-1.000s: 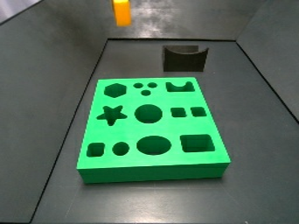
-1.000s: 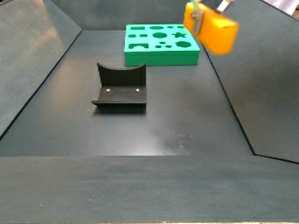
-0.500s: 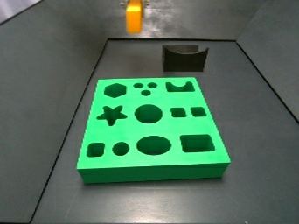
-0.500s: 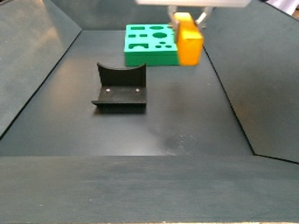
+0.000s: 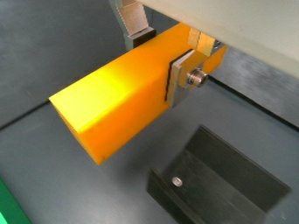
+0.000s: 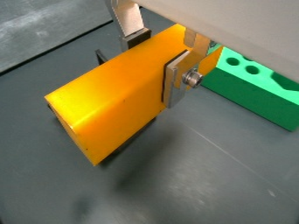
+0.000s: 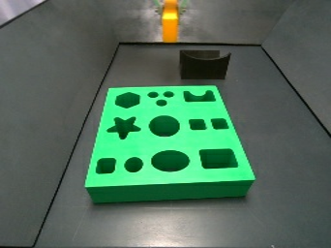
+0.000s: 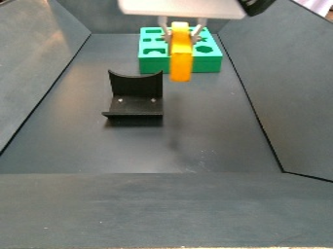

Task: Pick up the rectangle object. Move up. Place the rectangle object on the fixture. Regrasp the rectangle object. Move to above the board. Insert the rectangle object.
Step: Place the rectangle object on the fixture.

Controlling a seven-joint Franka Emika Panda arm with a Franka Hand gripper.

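Here we see the tool point(image 5: 163, 54) pinching the rectangle point(image 5: 117, 101) between its silver fingers point(image 5: 180, 77), gripping it about the middle so the block juts out lengthwise on both sides of the plates; the same grip shows in both wrist views point(image 6: 158, 57). The block hangs clear of the floor, held in the air. Below the tool, a wrist view shows the dark fixture point(image 5: 222, 179) on the floor, apart from the block. In a side view the rectangle point(image 8: 180, 62) hangs level just to one side of the fixture, with the tool point(image 8: 181, 32) above. Beyond the tool lies the green board point(image 8: 174, 48), its cut-outs facing up; a corner of it shows in a wrist view point(image 6: 257, 79). From the opposite side view the board point(image 7: 165, 140) is nearest, the fixture point(image 7: 204, 63) behind it, and the rectangle point(image 7: 169, 21) held high at the back.
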